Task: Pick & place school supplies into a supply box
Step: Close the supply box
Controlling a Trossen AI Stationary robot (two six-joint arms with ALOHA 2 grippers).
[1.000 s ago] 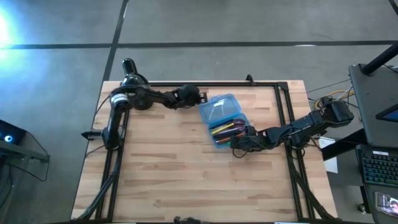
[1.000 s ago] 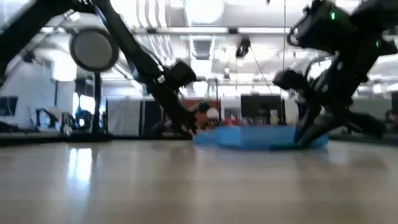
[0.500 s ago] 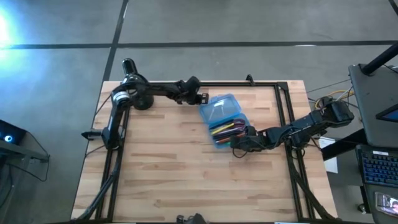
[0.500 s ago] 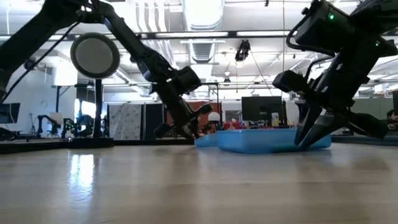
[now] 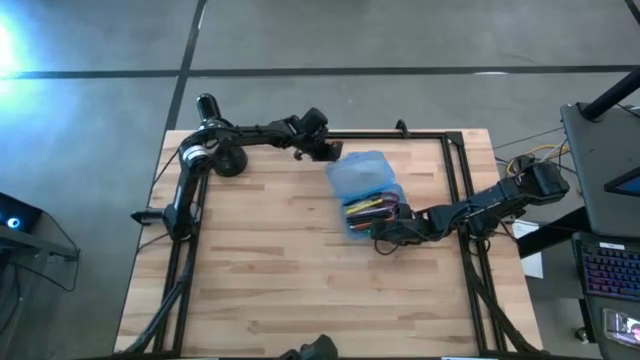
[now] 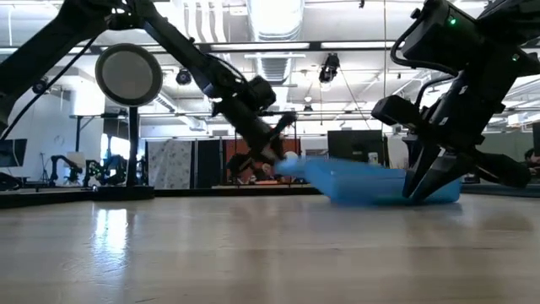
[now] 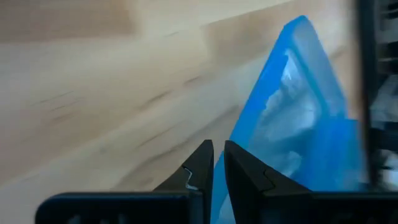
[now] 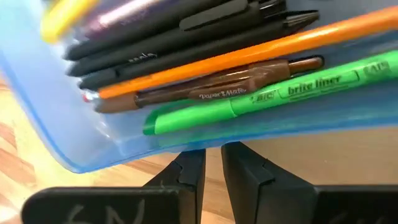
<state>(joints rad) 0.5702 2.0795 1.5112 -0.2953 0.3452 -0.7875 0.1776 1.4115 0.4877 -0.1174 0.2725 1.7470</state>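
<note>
On the wooden table (image 5: pixel 260 270) the black desk lamp (image 5: pixel 205 150) stands at the far left corner, well to the left of the supply box (image 5: pixel 365 195). Between lamp and box the left gripper (image 5: pixel 328 152) reaches along the far edge, its fingers (image 7: pixel 200 167) pressed nearly together with only a narrow slit between them, sitting right at the far edge of the box's translucent blue lid (image 7: pixel 298 112). In the low view that lid (image 6: pixel 333 173) is lifted off the table and tilted, rising toward the left gripper (image 6: pixel 283 148); whether the fingers actually pinch the lid edge cannot be told. The supply box itself lies right of the table's middle, toward the far side, with the school supplies (image 5: pixel 368 208) lying lengthwise in its tray: a green pen (image 8: pixel 273 93), a brown one (image 8: pixel 211 87), an orange pencil (image 8: pixel 249 53), black pens (image 8: pixel 161 37), and yellow (image 8: pixel 65 12) beside pale purple (image 8: pixel 121 12). Just right of the box, the right gripper (image 5: pixel 390 232) meets its near corner, fingers (image 8: pixel 186 174) close together with a slim gap, tips pinching the tray wall (image 8: pixel 74 155)
</note>
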